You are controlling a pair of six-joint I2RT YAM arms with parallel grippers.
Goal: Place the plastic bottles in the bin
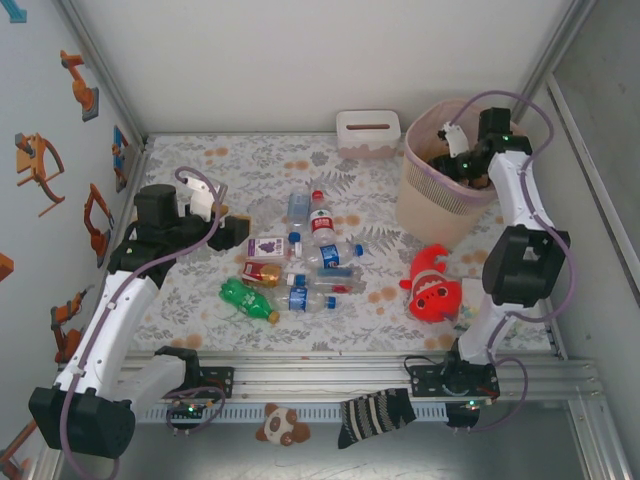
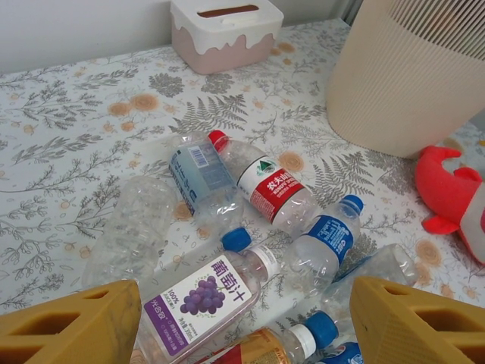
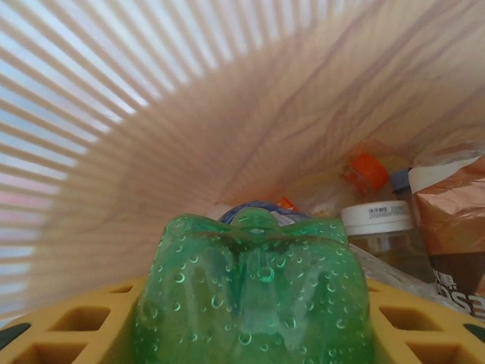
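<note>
Right wrist view: right fingers (image 3: 68,327) clamp a green bottle (image 3: 254,303), its neck hidden, inside the bin (image 3: 114,114); left wrist view: left fingers (image 2: 68,326) apart.

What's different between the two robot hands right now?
The left gripper is open and empty; the right gripper is shut on a green bottle. The left gripper hovers over the loose bottles lying on the table; the right gripper reaches down inside the bin, above the bottles already in it. Shared: both are the same yellow two-finger design.
</note>
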